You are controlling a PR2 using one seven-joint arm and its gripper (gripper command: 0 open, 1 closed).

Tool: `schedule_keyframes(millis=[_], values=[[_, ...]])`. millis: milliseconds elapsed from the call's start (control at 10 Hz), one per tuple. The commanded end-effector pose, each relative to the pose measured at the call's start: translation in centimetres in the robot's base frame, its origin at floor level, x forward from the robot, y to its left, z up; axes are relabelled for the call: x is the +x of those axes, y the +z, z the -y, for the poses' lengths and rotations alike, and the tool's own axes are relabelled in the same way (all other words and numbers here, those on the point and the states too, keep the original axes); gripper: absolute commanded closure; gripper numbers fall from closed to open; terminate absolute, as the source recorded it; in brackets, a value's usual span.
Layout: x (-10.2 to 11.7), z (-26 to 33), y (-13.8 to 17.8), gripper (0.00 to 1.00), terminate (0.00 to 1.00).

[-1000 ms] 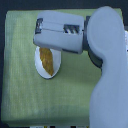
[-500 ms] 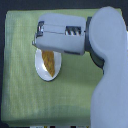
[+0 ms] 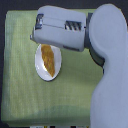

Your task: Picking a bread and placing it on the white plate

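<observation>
The bread (image 3: 48, 56), a golden-brown oval pastry, lies lengthwise on the white plate (image 3: 41, 68), which rests on the green cloth left of centre. My gripper (image 3: 36, 35) hangs just above the plate's upper edge, at the left end of the grey arm housing (image 3: 62, 29). Its bulk covers the plate's top rim and the bread's upper tip. The fingers are blurred into the housing, so I cannot make out how the jaws stand or whether they touch the bread.
A green cloth (image 3: 20, 85) covers the table top. The large grey arm body (image 3: 107, 75) fills the exterior view's right side, from top to bottom. A dark strip (image 3: 45, 125) runs below the table's front edge.
The gripper has shifted a little toward the top of the view, uncovering more of the bread and plate. The bread has stayed on the plate.
</observation>
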Motion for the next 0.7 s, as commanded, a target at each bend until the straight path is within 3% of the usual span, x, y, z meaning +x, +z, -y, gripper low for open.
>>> schedule_keyframes(millis=[0, 300, 600], values=[[2.4, 1.3, 9.6, 0.00, 0.00], [1.9, 2.5, 11.3, 0.00, 0.00], [1.6, 7.7, 11.7, 0.00, 0.00]])
